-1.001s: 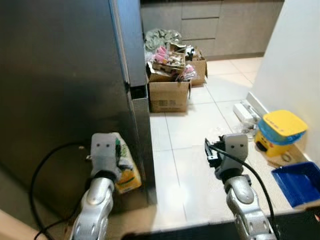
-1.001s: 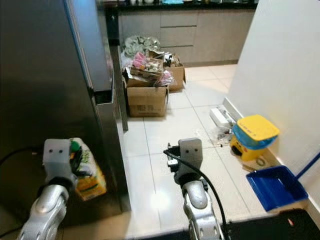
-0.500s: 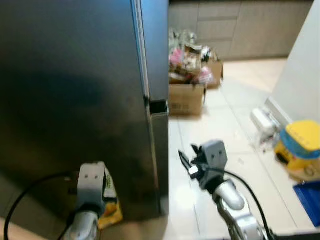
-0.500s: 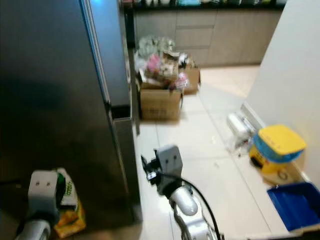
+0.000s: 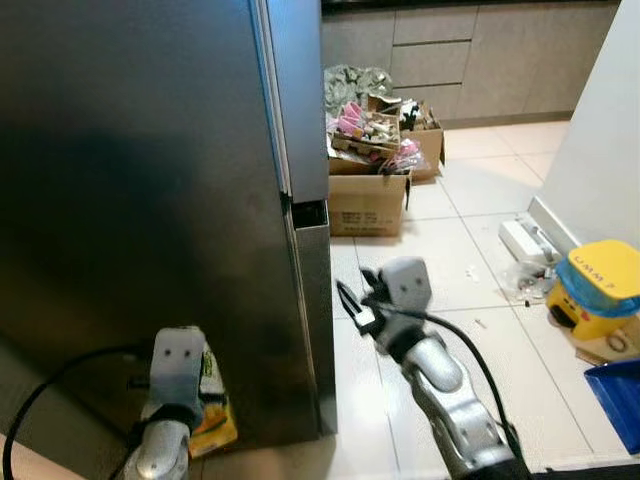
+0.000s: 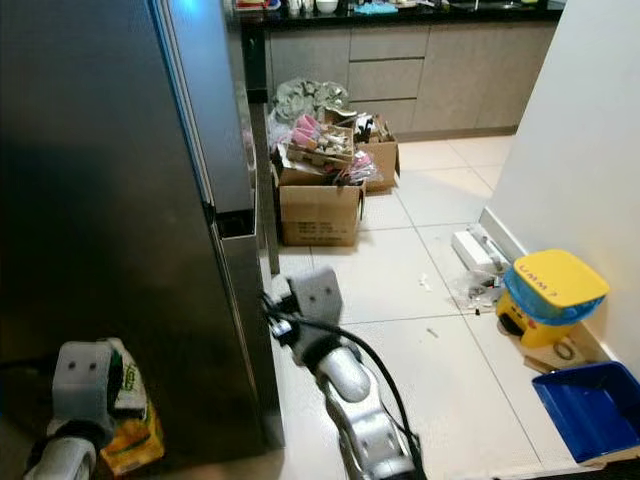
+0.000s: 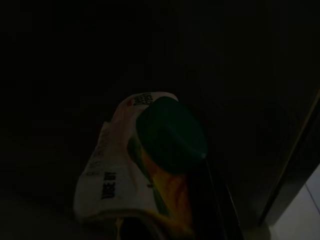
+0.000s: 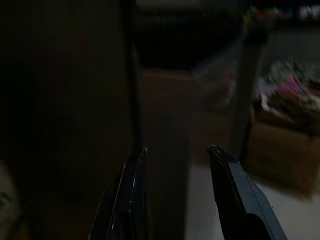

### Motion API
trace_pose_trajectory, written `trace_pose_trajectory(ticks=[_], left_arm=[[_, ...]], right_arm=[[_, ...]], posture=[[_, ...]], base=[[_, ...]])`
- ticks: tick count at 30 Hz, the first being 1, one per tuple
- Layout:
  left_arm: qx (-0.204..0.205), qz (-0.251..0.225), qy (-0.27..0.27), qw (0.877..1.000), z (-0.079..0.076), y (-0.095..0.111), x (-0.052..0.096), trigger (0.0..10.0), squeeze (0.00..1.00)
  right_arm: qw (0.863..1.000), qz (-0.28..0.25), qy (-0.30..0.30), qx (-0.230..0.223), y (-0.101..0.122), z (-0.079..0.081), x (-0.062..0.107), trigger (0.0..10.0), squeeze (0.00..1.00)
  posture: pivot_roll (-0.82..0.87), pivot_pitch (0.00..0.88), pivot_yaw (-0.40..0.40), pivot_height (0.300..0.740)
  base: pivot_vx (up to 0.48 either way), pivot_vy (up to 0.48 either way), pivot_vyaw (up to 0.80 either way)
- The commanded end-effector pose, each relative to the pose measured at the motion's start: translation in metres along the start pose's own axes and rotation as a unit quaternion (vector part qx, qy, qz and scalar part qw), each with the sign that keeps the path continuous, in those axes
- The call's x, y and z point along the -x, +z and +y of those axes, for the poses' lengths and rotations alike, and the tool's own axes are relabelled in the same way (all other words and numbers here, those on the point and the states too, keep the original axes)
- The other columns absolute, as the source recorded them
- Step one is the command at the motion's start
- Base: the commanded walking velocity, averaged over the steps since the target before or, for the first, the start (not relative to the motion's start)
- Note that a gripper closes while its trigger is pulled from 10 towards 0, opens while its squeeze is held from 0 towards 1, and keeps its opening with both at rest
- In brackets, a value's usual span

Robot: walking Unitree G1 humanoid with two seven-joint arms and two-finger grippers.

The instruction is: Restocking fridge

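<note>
The tall dark steel fridge (image 5: 150, 200) stands at my left with its doors closed. Low in front of it, my left gripper (image 5: 190, 395) is shut on a white and orange juice carton (image 7: 120, 175) with a green cap (image 7: 171, 135). The carton (image 6: 130, 425) hangs close to the door's lower part. My right gripper (image 8: 176, 148) is open with nothing between its fingers. It is held out beside the fridge's right edge (image 5: 310, 300), pointing toward the narrow side panel, with its black fingers (image 5: 352, 308) a little off the steel.
Cardboard boxes (image 5: 368, 200) full of packets stand on the tiled floor behind the fridge corner. A yellow-lidded bucket (image 5: 600, 290), a white power strip (image 5: 522, 240) and a blue dustpan (image 5: 620, 400) lie along the white wall (image 6: 580, 150). Grey cabinets (image 5: 470, 50) close the back.
The view has shifted. My right arm has swung left, from over the open floor to the fridge's right edge. The left gripper still holds the carton, now lower in view.
</note>
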State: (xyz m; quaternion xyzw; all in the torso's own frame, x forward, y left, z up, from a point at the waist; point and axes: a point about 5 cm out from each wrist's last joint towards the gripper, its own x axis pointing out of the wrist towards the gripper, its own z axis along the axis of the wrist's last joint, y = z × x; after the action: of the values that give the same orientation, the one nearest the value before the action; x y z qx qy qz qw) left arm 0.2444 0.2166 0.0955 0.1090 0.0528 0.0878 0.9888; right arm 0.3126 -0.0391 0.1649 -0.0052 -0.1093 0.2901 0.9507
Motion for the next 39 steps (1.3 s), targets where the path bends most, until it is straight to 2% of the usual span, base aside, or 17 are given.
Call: trace_pose_trajectory(ticks=[1, 2, 9, 14, 16, 19, 22, 23, 24, 27, 32, 39], left_arm=[[-0.014, -0.004, 0.003, 1.000, 0.004, 0.001, -0.001, 10.0, 0.00], [-0.012, -0.008, 0.001, 1.000, 0.002, 0.003, -0.002, 10.0, 0.00], [-0.008, -0.021, -0.002, 1.000, -0.004, 0.011, -0.007, 10.0, 0.00], [-0.006, -0.027, -0.001, 1.000, -0.006, 0.016, -0.009, 10.0, 0.00], [-0.005, -0.033, 0.002, 0.999, -0.006, 0.020, -0.009, 10.0, 0.00], [-0.003, -0.044, 0.012, 0.999, -0.003, 0.029, -0.006, 10.0, 0.00], [-0.002, -0.049, 0.018, 0.999, 0.001, 0.034, -0.003, 10.0, 0.00], [-0.003, -0.052, 0.022, 0.998, 0.003, 0.036, -0.002, 10.0, 0.00], [-0.004, -0.053, 0.025, 0.998, 0.005, 0.038, 0.001, 10.0, 0.00], [-0.007, -0.055, 0.032, 0.998, 0.009, 0.040, 0.005, 10.0, 0.00], [-0.011, -0.049, 0.043, 0.998, 0.015, 0.041, 0.013, 10.0, 0.00], [-0.008, -0.046, 0.041, 0.998, 0.011, 0.043, 0.015, 10.0, 0.00]], right_arm=[[1.000, 0.012, 0.013, -0.007, -0.007, 0.006, -0.003, 5.5, 0.00], [1.000, 0.012, 0.024, -0.013, -0.006, 0.009, -0.008, 0.0, 0.00], [0.998, 0.013, 0.051, -0.022, -0.007, 0.012, -0.021, 0.0, 0.00], [0.998, 0.015, 0.051, -0.023, -0.006, 0.004, -0.030, 0.0, 0.00], [0.999, 0.017, 0.044, -0.026, -0.005, -0.004, -0.036, 0.0, 0.00], [0.999, 0.013, 0.039, -0.031, 0.000, -0.015, -0.045, 0.0, 0.00], [0.998, 0.011, 0.047, -0.037, 0.004, -0.018, -0.049, 0.0, 0.00], [0.998, 0.012, 0.055, -0.038, 0.006, -0.019, -0.052, 2.0, 0.00], [0.997, 0.014, 0.066, -0.038, 0.008, -0.018, -0.055, 10.0, 0.00], [0.996, 0.014, 0.085, -0.038, 0.011, -0.016, -0.059, 10.0, 0.00], [0.990, 0.010, 0.133, -0.039, 0.015, -0.004, -0.066, 10.0, 0.00], [0.989, 0.022, 0.143, -0.030, 0.012, -0.002, -0.069, 10.0, 0.00]], posture=[[-0.06, 0.128, 0.059, 0.740], [-0.06, 0.130, 0.060, 0.740], [-0.04, 0.139, 0.058, 0.740], [-0.01, 0.147, 0.056, 0.740], [0.02, 0.154, 0.052, 0.740], [0.06, 0.169, 0.045, 0.740], [0.09, 0.179, 0.041, 0.740], [0.10, 0.188, 0.039, 0.740], [0.12, 0.197, 0.036, 0.740], [0.14, 0.210, 0.031, 0.740], [0.15, 0.227, 0.024, 0.740], [0.16, 0.229, 0.015, 0.740]], base=[[0.000, 0.000, 0.00], [0.000, 0.000, 0.00], [0.000, 0.000, 0.00], [0.000, 0.000, 0.00], [0.000, 0.000, 0.00], [0.000, 0.000, 0.00], [0.000, 0.000, 0.00], [0.000, 0.000, 0.00], [0.000, 0.000, 0.00], [0.000, 0.000, 0.00], [0.000, 0.000, 0.00], [0.000, 0.000, 0.00]])
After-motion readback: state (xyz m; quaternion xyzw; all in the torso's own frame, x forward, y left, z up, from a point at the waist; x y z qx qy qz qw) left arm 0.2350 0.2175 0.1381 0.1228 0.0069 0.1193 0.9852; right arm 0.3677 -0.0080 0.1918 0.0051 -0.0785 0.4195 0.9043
